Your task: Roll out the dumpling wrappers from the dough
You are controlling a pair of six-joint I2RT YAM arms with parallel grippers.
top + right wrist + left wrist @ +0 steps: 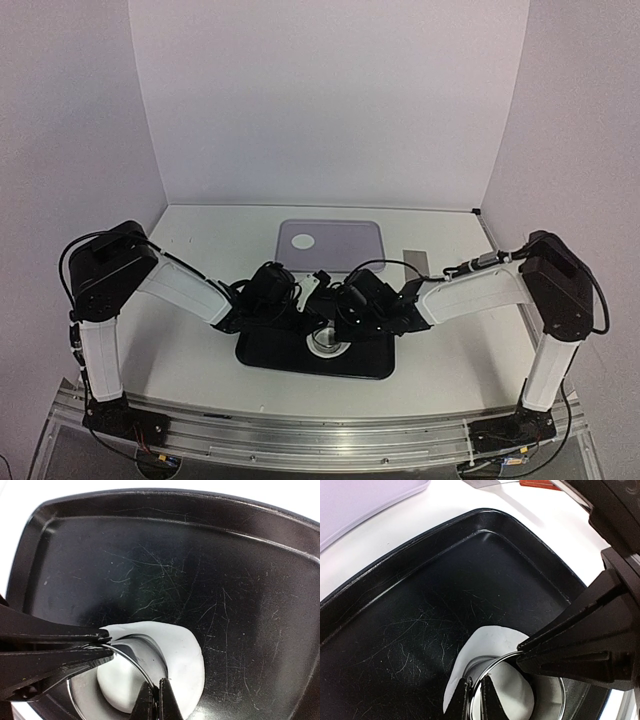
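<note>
The white-and-black left arm (178, 286) and right arm (472, 294) both fold inward from elbows held high at the outer sides. Their wrists are tipped down and nearly meet in the middle. The left end effector (477, 700) has its black fingers pinched on a thin round metal ring (497, 660). The right end effector (156, 700) is clamped tight on the same rim.

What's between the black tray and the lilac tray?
Nothing: bare white table separates the scuffed black plastic tray from the pale lilac tray, shown in the left wrist view.
</note>
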